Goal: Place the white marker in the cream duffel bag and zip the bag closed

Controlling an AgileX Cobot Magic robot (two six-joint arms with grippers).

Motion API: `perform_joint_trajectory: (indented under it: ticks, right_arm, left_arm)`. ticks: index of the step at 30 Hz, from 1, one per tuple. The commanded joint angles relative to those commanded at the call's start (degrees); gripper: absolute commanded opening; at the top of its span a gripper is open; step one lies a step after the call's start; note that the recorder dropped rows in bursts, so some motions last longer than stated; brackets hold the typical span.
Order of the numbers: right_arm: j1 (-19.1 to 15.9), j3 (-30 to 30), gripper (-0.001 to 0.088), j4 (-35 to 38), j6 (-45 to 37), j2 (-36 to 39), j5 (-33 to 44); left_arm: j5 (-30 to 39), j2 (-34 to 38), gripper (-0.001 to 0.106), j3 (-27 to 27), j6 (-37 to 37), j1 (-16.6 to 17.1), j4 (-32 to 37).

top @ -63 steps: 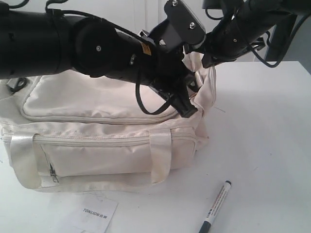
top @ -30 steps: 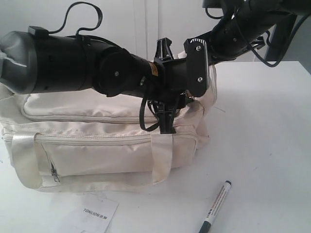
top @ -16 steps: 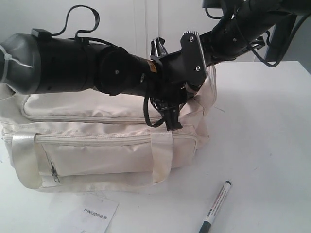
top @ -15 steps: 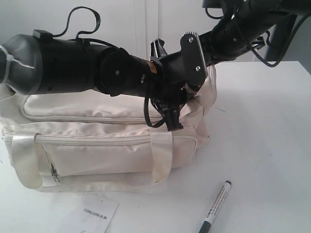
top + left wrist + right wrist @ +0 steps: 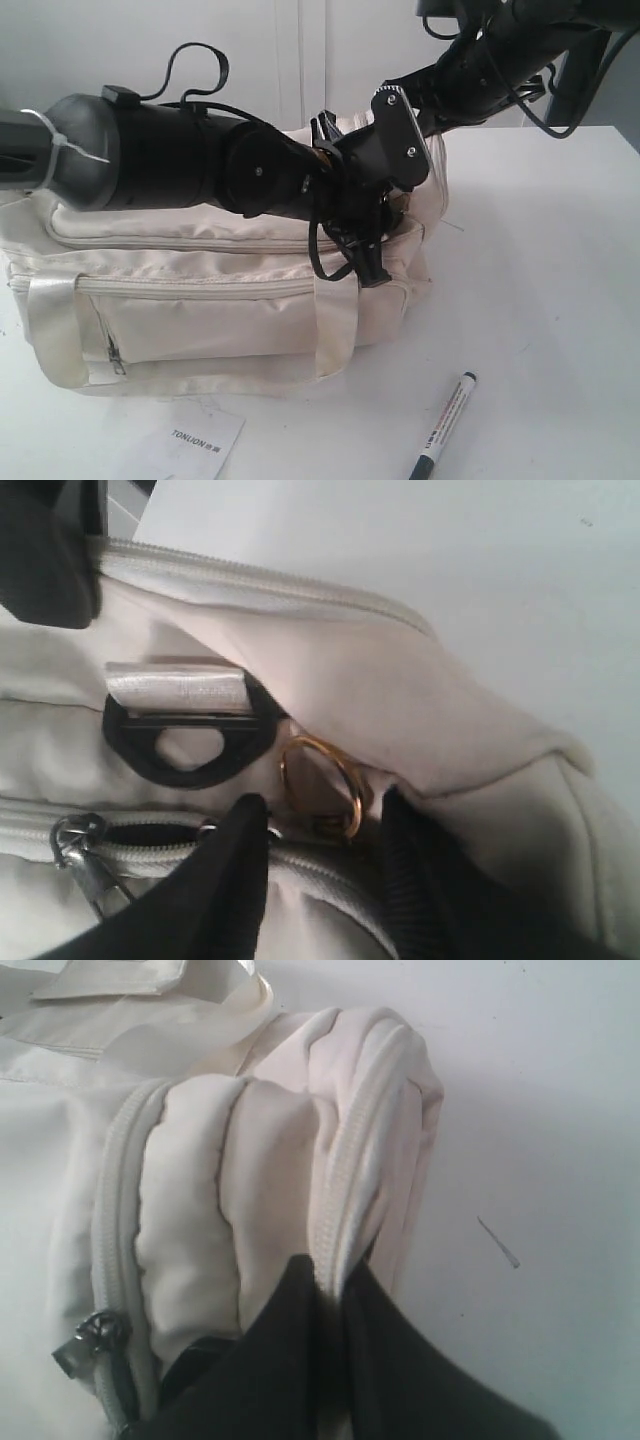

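The cream duffel bag (image 5: 200,320) lies on the white table, its top zip mostly shut. The white marker (image 5: 443,425) lies on the table in front of the bag's right end, clear of both arms. My left gripper (image 5: 368,272) points down at the bag's right top corner. In the left wrist view this gripper (image 5: 322,802) is open, its fingers (image 5: 235,875) straddling the zip band beside a gold ring (image 5: 320,785). My right gripper (image 5: 335,1272) is shut on a fold of the bag's zip edge (image 5: 350,1190), holding the bag's right end up.
A black strap clip (image 5: 185,740) and a metal zip pull (image 5: 80,852) sit close to the left fingers. A paper tag (image 5: 190,440) lies in front of the bag. The right arm (image 5: 480,75) reaches in from the upper right, and bare table (image 5: 540,280) lies right of the bag.
My left arm has sunk a little and turned at the wrist, its gripper shifting slightly right over the bag's corner. The right gripper, bag and marker have stayed where they were.
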Motion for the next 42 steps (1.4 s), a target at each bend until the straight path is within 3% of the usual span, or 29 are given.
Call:
perform_joint_trajectory:
  ticks: [2,6,7,13,22,42]
  right_arm:
    - [0.0,0.0,0.0000,0.0,0.0,0.0,0.0]
    - [0.0,0.0,0.0000,0.0,0.0,0.0,0.0]
    - [0.0,0.0,0.0000,0.0,0.0,0.0,0.0]
    - [0.0,0.0,0.0000,0.0,0.0,0.0,0.0]
    - [0.0,0.0,0.0000,0.0,0.0,0.0,0.0]
    - [0.0,0.0,0.0000,0.0,0.0,0.0,0.0]
  left_arm:
    - [-1.1,0.5,0.038,0.0,0.1,0.0,0.0]
    - [-2.1,0.7,0.003,0.0,3.0,0.0,0.0]
    - [-2.0,0.6,0.000,0.0,4.1,0.0,0.1]
    - [-0.8,-1.5,0.000,0.0,5.2,0.0,0.1]
    - [7.3,-6.0,0.000,0.0,6.4,0.0,0.1]
    - [14.7,-9.9,0.000,0.1,0.6,-0.3,0.0]
